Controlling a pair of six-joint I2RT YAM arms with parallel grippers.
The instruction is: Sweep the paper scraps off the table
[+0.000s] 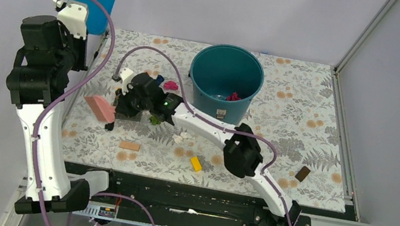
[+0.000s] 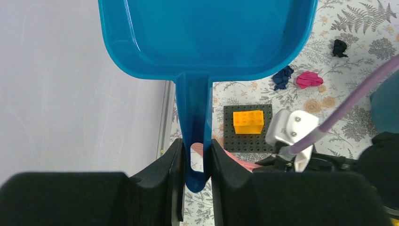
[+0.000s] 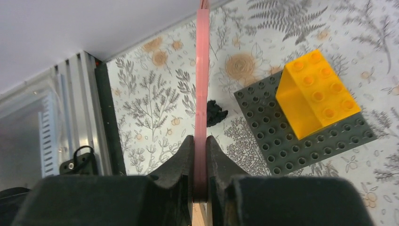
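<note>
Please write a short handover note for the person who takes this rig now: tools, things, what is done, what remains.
Left tool: shut on the dustpan handle, pan raised at the far left.
Right tool: shut on the pink board, held edge-on over the table.
Done: one scrap lies in the bucket.
Left on the table: pink scrap, blue scrap, black scrap, green scrap, white scrap.
</note>
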